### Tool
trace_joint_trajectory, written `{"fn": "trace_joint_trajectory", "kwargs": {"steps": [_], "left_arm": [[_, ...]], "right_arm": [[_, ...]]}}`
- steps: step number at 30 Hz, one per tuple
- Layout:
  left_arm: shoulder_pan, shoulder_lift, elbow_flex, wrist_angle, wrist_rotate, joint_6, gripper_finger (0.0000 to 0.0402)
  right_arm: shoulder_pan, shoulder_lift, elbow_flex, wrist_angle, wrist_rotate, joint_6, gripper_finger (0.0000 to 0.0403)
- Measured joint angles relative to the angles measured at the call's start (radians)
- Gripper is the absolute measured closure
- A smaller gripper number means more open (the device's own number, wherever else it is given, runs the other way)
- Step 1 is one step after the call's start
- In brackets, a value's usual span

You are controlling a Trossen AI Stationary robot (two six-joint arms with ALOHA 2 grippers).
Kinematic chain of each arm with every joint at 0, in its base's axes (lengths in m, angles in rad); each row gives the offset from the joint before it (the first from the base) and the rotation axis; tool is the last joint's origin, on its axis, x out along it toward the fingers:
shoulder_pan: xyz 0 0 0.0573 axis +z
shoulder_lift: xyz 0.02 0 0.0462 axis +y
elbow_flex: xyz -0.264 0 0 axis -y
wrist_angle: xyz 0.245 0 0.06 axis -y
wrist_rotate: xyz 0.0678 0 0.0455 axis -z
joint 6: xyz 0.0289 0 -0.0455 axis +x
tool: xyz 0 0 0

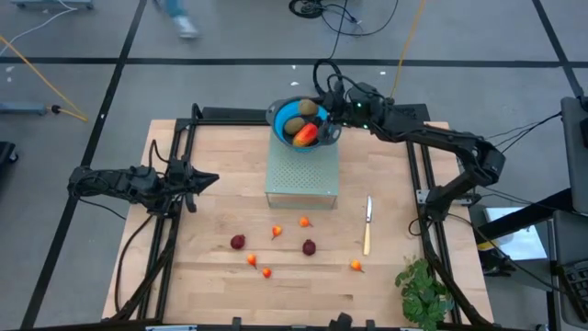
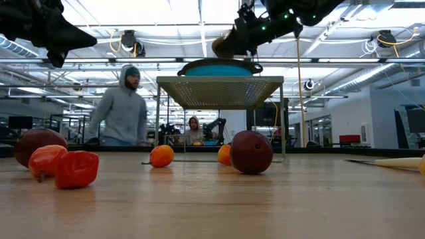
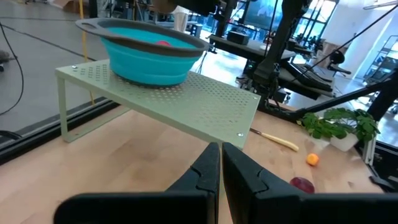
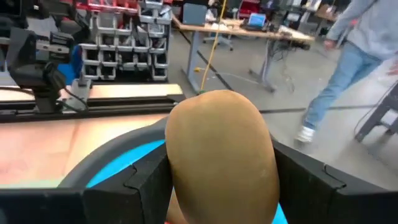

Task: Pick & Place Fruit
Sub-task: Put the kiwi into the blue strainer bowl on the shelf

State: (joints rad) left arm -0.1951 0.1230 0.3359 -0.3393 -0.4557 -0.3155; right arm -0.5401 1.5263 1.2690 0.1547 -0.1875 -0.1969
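A blue bowl (image 1: 280, 118) stands on a green perforated shelf (image 1: 301, 175) at the table's far middle. One brown kiwi (image 1: 294, 126) and the red-orange mango (image 1: 306, 135) lie in it. My right gripper (image 1: 318, 111) reaches in from the right, over the bowl's far rim, shut on a second kiwi (image 4: 221, 149). Two dark-red balls (image 1: 238, 242) (image 1: 309, 246) and several tiny orange fruits (image 1: 277, 232) rest on the tabletop nearer the front. My left gripper (image 1: 209, 179) is shut at the left, holding nothing. My right gripper pinches the kiwi by its two opposite sides (image 4: 177, 168) between its two fingers (image 4: 146, 183). The fingers lie about level and come from the table's right. The kiwi (image 2: 222, 45) hangs clear, just above the bowl's rim (image 2: 219, 66).
A pale-handled knife (image 1: 367, 225) lies right of the shelf. A green leafy bunch (image 1: 423, 290) sits at the front right corner. Black frame rails (image 1: 175, 156) run along both sides. A person (image 2: 123, 109) stands in the room beyond the table.
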Motion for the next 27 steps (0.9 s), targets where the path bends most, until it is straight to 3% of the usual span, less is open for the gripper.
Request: {"fn": "trace_joint_trajectory", "kwargs": {"steps": [10,27], "left_arm": [[0.0,0.0,0.0,0.0,0.0,-0.008,0.0385],[0.0,0.001,0.0,0.0,0.0,-0.007,0.0385]], "right_arm": [[-0.032,0.01,0.0,-0.01,-0.053,0.059,0.0174],[-0.036,0.009,0.0,-0.053,-0.054,0.107,0.0174]]}}
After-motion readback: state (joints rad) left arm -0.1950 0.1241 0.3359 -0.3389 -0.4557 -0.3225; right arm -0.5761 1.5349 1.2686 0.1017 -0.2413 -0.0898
